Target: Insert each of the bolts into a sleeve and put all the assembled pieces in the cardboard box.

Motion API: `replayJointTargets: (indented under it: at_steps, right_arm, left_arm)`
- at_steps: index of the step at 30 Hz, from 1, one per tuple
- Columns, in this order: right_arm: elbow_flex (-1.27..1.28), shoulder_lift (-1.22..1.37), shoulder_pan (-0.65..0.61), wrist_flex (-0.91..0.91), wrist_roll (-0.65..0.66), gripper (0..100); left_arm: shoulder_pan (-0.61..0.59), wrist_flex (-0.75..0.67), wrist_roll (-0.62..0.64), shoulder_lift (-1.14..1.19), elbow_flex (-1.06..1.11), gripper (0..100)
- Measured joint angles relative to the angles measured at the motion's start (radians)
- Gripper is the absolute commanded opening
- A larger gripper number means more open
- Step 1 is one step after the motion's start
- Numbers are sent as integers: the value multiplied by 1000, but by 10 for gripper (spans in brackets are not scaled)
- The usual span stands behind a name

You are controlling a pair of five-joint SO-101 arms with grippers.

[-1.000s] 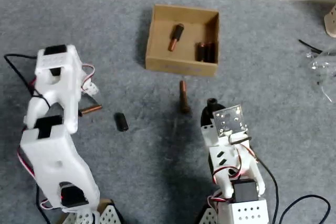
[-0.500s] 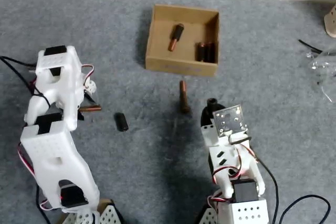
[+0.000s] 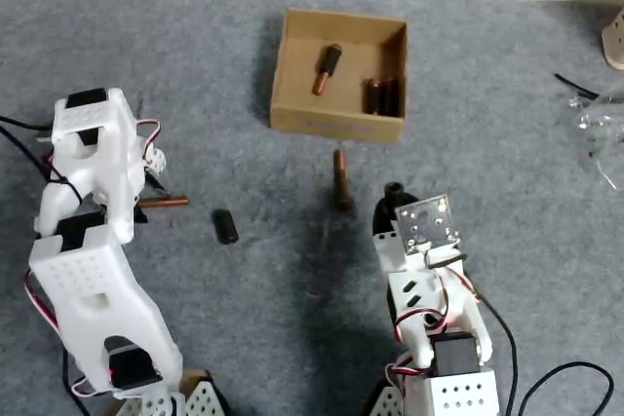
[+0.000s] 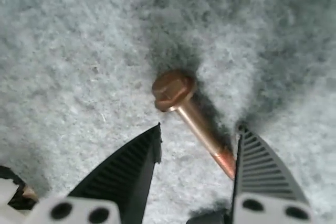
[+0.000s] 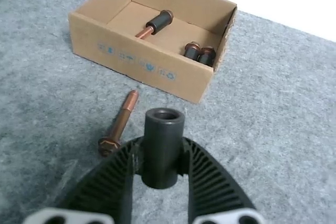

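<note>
- My left gripper [image 4: 199, 132] is spread wide and holds nothing. A copper bolt [image 4: 181, 100] lies on the grey carpet [image 4: 79, 40] between its jaws, with the shank slanting across the gap, the hex head just past the fingertips and the tip near one finger.
- A loose black sleeve [image 3: 225, 226] lies near that bolt, with open carpet around it.
- My right gripper [image 5: 161, 153] is clamped on an upright sleeve [image 5: 163, 124]. A second bolt [image 5: 119, 121] lies just ahead, its shank pointing towards the cardboard box [image 5: 142, 61] beyond.
</note>
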Motion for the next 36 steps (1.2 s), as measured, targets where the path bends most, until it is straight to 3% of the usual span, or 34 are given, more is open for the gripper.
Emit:
replayJointTargets:
  at_steps: [3, 17, 24, 28, 36]
  right_arm:
    - [0, 0, 0, 0, 0, 5]
    - [0, 0, 0, 0, 0, 5]
    - [0, 0, 0, 0, 0, 5]
    - [0, 0, 0, 0, 0, 5]
    - [0, 0, 0, 0, 0, 5]
  left_arm:
    - [0, 0, 0, 17, -18, 0]
    - [2, 9, -3, 43, -103, 4]
    - [-9, 222, -135, 57, -508, 4]
    - [-25, 265, -189, 55, -778, 4]
    - [-28, 282, -305, -173, -898, 4]
